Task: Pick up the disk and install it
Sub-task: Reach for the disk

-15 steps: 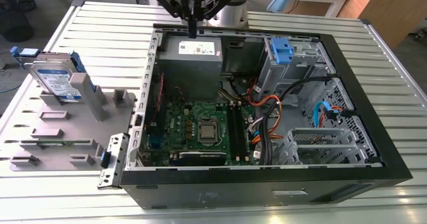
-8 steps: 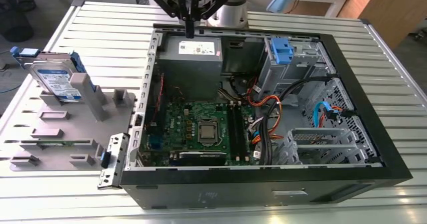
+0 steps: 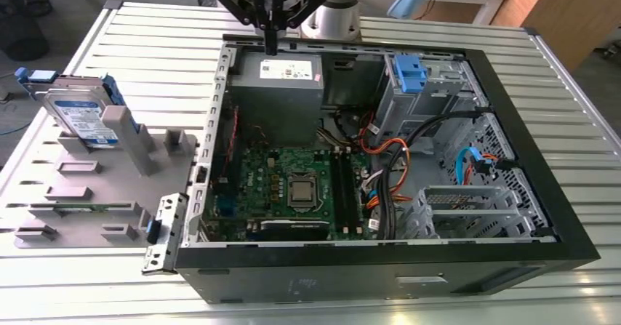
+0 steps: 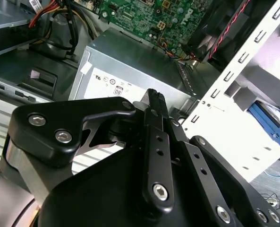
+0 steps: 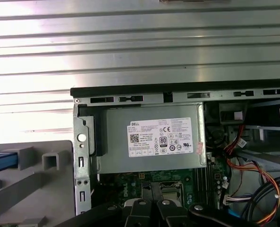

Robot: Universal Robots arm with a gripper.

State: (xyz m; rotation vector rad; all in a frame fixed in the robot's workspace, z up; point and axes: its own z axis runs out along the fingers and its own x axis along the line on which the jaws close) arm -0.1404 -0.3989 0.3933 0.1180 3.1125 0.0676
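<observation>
the gripper is hanging over the power supply at the back edge of the case, its fingers pressed together and gripping nothing. the disk is standing on edge in the grey rack on the exterior view's left, well apart from the gripper.

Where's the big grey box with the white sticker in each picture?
Exterior view: the grey metal box with the white sticker sits in the black computer case's far corner, on the exterior view's left.
Second wrist view: the box lies beside the green circuit board.
First wrist view: the box sits between the case rim and the board.
Shared landmark: the green circuit board.
</observation>
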